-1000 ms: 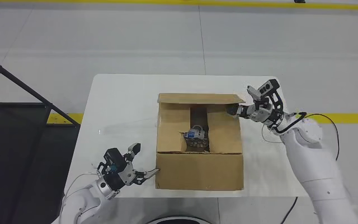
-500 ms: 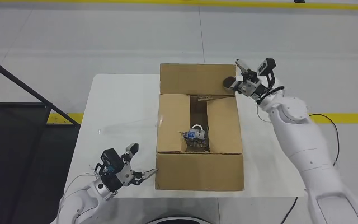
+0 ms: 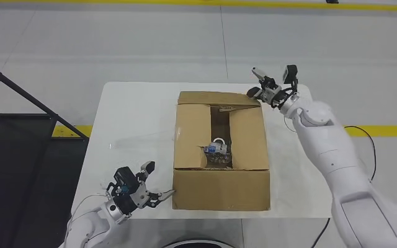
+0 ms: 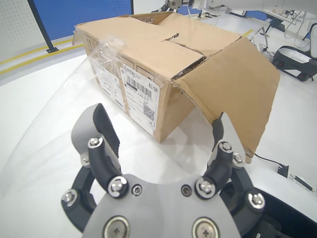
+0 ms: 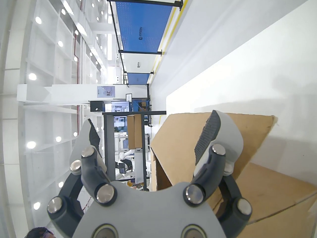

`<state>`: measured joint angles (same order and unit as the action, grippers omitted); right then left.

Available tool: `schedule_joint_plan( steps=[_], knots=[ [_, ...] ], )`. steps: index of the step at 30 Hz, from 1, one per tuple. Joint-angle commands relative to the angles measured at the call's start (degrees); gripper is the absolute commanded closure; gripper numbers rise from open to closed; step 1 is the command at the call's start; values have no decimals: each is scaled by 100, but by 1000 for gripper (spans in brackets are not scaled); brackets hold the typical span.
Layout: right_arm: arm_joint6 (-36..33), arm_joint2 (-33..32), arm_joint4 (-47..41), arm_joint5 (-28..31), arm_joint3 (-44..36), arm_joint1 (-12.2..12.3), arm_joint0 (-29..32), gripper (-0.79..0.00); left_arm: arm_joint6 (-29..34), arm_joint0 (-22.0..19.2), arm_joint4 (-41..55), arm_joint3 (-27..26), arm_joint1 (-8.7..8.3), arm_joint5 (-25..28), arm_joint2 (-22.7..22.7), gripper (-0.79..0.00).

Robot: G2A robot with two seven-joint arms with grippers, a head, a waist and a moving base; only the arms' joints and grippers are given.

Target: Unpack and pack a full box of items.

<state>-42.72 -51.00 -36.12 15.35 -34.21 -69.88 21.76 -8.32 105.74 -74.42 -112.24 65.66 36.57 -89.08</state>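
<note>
Box (image 3: 192,136); left end effector (image 4: 159,113) agape beside it; right end effector (image 5: 151,118) agape at far flap (image 3: 217,99).

Pale grey smooth floor (image 3: 124,43) crossed by a yellow painted stripe (image 3: 384,131); white rectangular tabletop (image 3: 136,124); black-framed dark screen (image 3: 25,173) alongside; blue perforated wall panels (image 4: 99,15) on black posts; round white ceiling lights (image 5: 32,76) overhead.
</note>
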Motion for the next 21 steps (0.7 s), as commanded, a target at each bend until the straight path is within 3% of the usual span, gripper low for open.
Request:
schedule_joint_plan(
  steps=[1, 6, 11, 14, 21],
  knots=[
    [-197, -125, -146, 244, -33, 15, 19, -785, -82, 14, 23, -45, -2, -44, -10, -785],
    [-1103, -434, -501, 310, -688, 121, 300, -785, -346, 98, 277, -152, 3, -311, -163, -785],
    [-1815, -497, -164, -285, -1855, 275, 838, -785, -552, 169, 804, -119, 23, -705, -391, -785],
    [-1910, -414, 498, -765, -2461, 364, 1105, -785, -566, 186, 1208, -26, 33, -826, -520, -785],
    [-1816, -200, 981, -1305, -3149, 377, 1487, -785, -507, 211, 1496, 158, 34, -835, -669, -785]
  ],
)
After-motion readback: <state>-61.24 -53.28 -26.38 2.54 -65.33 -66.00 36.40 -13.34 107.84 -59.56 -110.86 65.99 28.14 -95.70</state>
